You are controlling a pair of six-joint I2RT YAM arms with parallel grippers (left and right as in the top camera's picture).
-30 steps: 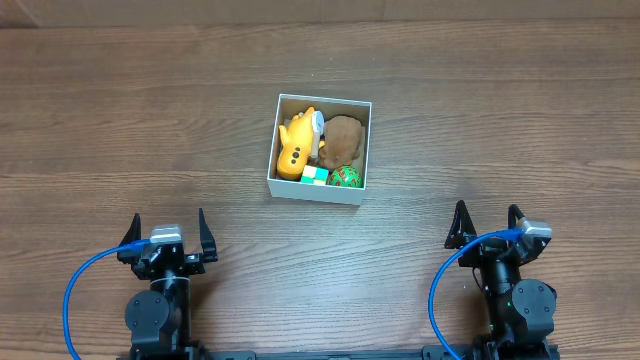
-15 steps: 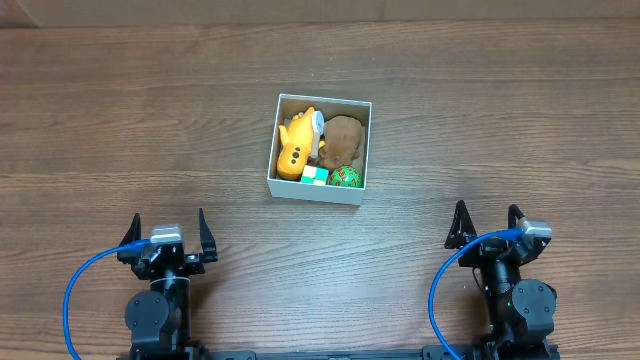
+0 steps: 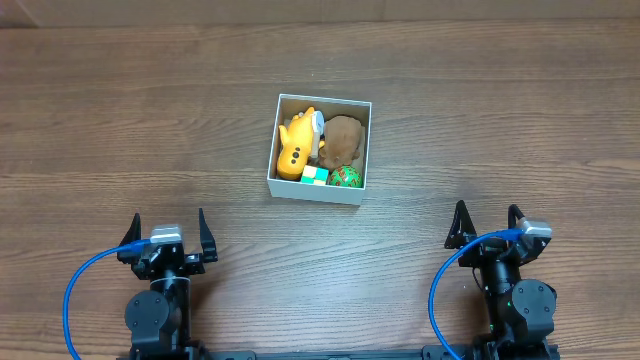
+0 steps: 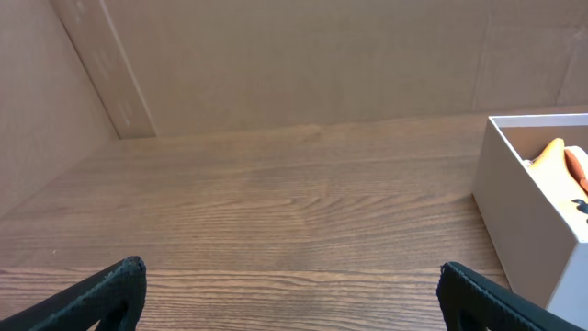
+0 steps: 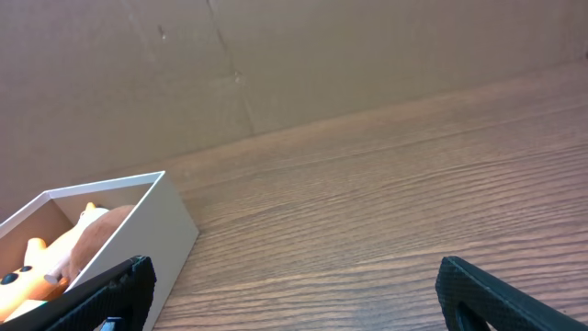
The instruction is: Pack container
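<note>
Overhead view: container (image 3: 316, 191) sits on the wooden table (image 3: 520, 100), roughly at the centre and slightly left of the midline. It is a square, shallow box with white walls, turned a little off square with the table edges.

Contents, 4 items identified:
- yellow toy (image 3: 294, 146), left half, running near to far
- brown plush toy (image 3: 345, 134), far right part
- green ball (image 3: 347, 178), near right corner, just beside the plush
- green-and-white cube (image 3: 316, 176), against the near wall, between the yellow toy and the ball

A small white piece (image 3: 318, 123) lies between the yellow toy and the plush; I cannot tell what it is.

Left gripper (image 3: 168, 216): near left of the table, well apart from the container, fingers spread wide with nothing between them. Its wrist view shows bare wood between the 2 black fingertips and the container's white wall at the right edge.

Right gripper (image 3: 487, 209): near right of the table, also well apart from the container, fingers apart and holding nothing. Its wrist view shows the container at lower left.

1 blue cable (image 3: 75, 290) loops beside each arm base. A cardboard wall (image 4: 303, 64) stands behind the table in both wrist views.
</note>
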